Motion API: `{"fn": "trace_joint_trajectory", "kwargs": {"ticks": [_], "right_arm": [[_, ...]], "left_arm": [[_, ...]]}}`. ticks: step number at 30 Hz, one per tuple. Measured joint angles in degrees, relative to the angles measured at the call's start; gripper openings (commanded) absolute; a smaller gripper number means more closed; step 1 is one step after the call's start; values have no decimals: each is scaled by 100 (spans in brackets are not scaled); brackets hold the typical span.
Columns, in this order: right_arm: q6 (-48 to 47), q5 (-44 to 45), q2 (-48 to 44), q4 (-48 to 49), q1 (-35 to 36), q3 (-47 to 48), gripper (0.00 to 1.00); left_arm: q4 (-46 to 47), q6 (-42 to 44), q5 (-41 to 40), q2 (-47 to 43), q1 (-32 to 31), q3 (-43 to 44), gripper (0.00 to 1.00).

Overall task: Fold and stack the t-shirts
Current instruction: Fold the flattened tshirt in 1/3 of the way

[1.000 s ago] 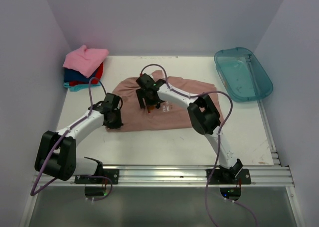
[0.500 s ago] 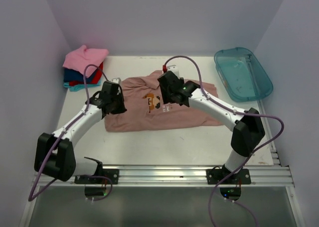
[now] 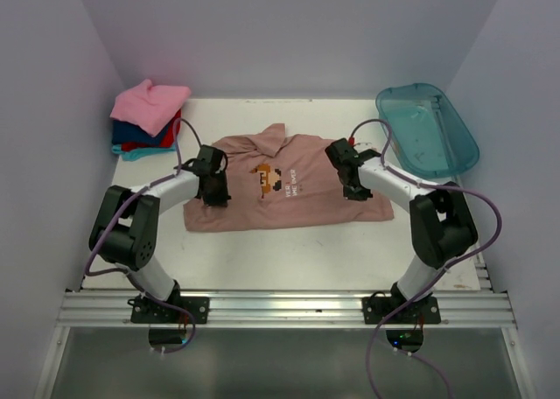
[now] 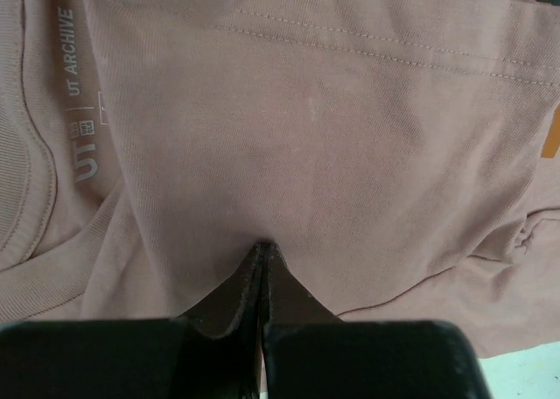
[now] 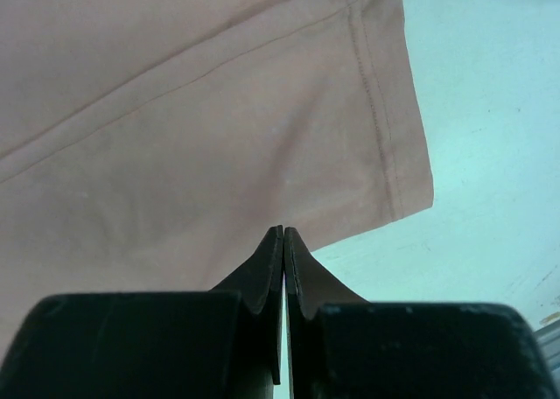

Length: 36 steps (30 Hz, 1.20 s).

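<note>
A white tabletop (image 3: 289,255) is shown. A dusty pink-brown tee (image 3: 297,205) is spread flat across its middle. A stack of folded tees (image 3: 149,108) is set in the far left corner, and a teal tub (image 3: 427,129) in the far right corner.

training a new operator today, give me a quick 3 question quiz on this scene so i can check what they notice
1. True or false: the spread shirt lies outside the tub.
2. What colour is the top shirt on the stack of folded shirts? A pink, B blue, C red.
3. Fill in: in the wrist views, the left gripper and the right gripper are both ___.

Key: 1 true; 2 A; 3 shut.
</note>
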Motion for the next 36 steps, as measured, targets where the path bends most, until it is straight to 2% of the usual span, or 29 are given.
{"fn": "trace_joint_trajectory", "kwargs": {"ticks": [7, 14, 23, 36], "right_arm": [[-74, -140, 26, 494, -92, -149, 0], [-184, -518, 503, 1143, -94, -407, 0], [-302, -636, 334, 1427, -94, -640, 0], [-186, -1480, -326, 1161, -125, -1274, 0]], "left_arm": [[168, -203, -83, -120, -4, -179, 0], [247, -341, -125, -306, -9, -404, 0], [273, -450, -107, -459, -9, -586, 0], [404, -1038, 1172, -1047, 17, -1414, 0]]}}
